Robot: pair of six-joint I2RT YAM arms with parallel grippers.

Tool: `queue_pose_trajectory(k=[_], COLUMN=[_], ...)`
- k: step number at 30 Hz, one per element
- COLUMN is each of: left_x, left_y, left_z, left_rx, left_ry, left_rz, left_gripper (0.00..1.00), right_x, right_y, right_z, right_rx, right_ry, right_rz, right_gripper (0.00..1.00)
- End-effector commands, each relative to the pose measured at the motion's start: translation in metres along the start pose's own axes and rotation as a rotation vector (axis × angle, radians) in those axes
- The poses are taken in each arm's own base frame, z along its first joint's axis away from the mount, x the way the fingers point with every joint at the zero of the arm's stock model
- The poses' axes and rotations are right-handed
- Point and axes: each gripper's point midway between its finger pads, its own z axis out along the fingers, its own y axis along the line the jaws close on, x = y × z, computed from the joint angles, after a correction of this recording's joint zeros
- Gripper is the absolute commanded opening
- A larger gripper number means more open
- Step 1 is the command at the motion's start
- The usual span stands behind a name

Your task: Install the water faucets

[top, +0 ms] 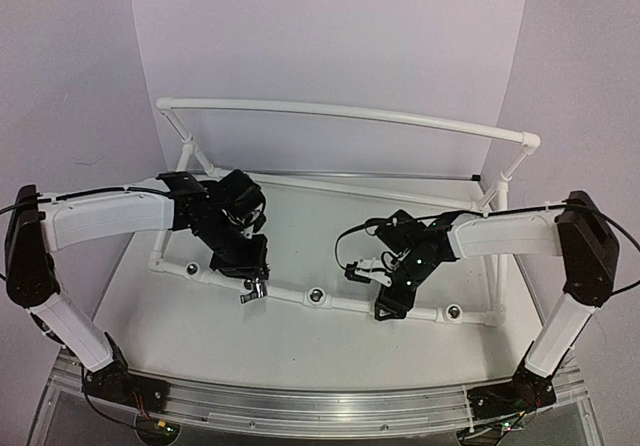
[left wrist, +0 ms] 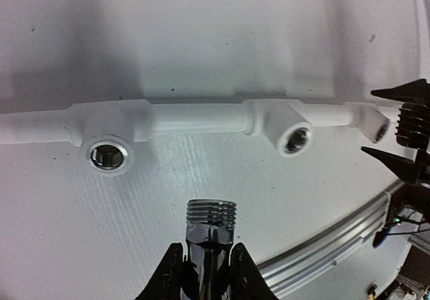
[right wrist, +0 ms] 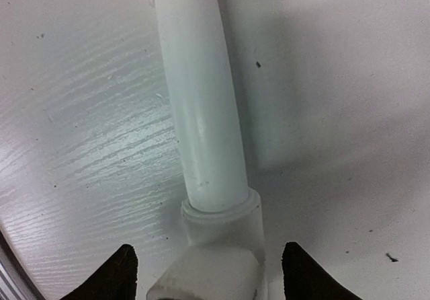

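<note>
My left gripper (top: 250, 272) is shut on a silvery water faucet (top: 256, 288), just in front of the white pipe frame's front pipe (top: 288, 292). In the left wrist view the faucet (left wrist: 211, 227) sticks out from between the left gripper's (left wrist: 205, 251) fingers. Its threaded end points toward the pipe (left wrist: 195, 118), between two threaded sockets (left wrist: 107, 156) (left wrist: 295, 139) and apart from both. My right gripper (top: 384, 309) is open over the front pipe further right. In the right wrist view its fingers (right wrist: 118, 273) stand either side of a white pipe fitting (right wrist: 222, 229) without touching it.
The white pipe frame has a raised back rail (top: 350, 114) and side posts. Two more sockets (top: 316, 295) (top: 452, 312) show on the front pipe in the top view. The right gripper's black fingers (left wrist: 408, 135) reach into the left wrist view's right edge. A metal rail (top: 320, 404) runs along the table's near edge.
</note>
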Motion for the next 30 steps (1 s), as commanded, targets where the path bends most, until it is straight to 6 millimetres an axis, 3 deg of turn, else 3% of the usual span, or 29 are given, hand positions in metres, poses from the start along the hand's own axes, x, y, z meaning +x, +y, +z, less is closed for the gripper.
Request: queue_pose_trajectory(k=[1,5,10,18,30], left_x=[0.002,0.012,0.018,0.022,0.029], left_y=[-0.052,-0.084,-0.119,-0.140,-0.152], left_z=[-0.053,-0.075,-0.100,-0.109,-0.108], left_rx=[0.255,0.445,0.659,0.823,0.889], left_ry=[0.001,0.041,0.069,0.101,0.139], left_rz=[0.111,0.173,0.213,0.228,0.226], left_gripper=[0.00,0.00,0.00,0.00,0.00], right_x=[-0.064,-0.097,-0.120,-0.143,-0.168], right_y=[-0.019,-0.007,0.020,0.065,0.079], right_z=[-0.091,-0.152,-0.191,-0.197,-0.179], right_rx=[0.156,0.170,0.099,0.005,0.067], right_ry=[-0.250,-0.434,-0.586,-0.649,-0.636], right_rz=[-0.144,-0.271,-0.396,-0.507,-0.603], right_gripper=[0.71,0.70,0.65,0.59,0.52])
